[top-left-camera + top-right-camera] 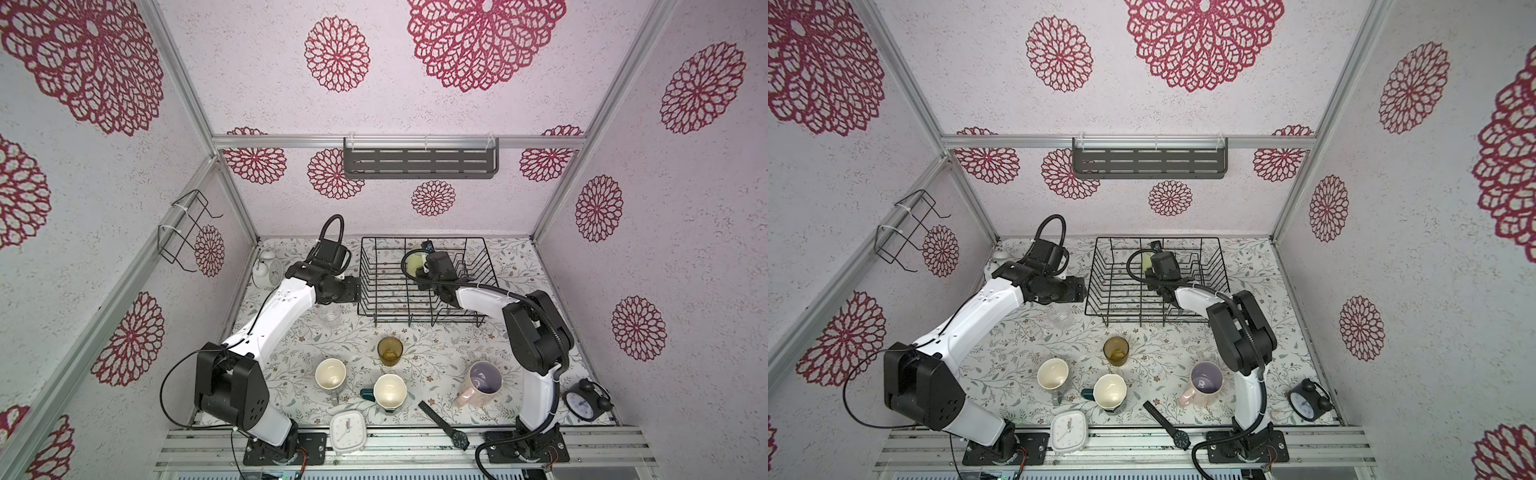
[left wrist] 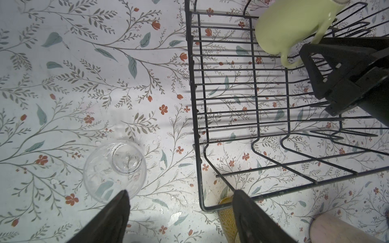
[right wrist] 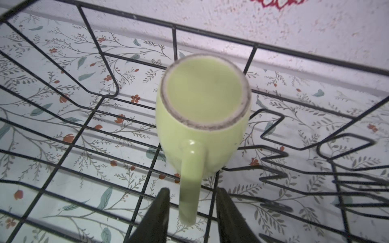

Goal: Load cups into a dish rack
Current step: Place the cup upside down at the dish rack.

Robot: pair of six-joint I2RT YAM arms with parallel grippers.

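The black wire dish rack (image 1: 376,282) sits at the back middle of the table. A lime-green mug (image 3: 202,105) stands upside down inside it, toward the back; both top views show it (image 1: 413,262) (image 1: 1147,262). My right gripper (image 3: 192,190) is open, its fingers either side of the mug's handle with a gap on each side. My left gripper (image 2: 181,191) hangs open and empty over the table, between the clear glass (image 2: 114,168) and the rack's near left corner. The amber tumbler (image 1: 390,351), grey mug (image 1: 330,374), teal mug (image 1: 389,390) and pink mug (image 1: 482,382) stand upright on the table in front.
A white alarm clock (image 1: 266,270) stands back left and a white square clock (image 1: 348,430) at the front edge. A black alarm clock (image 1: 586,401) is front right, with a wristwatch (image 1: 444,426) near it. A grey slotted shelf (image 1: 419,162) and a wire holder (image 1: 183,232) hang on the walls.
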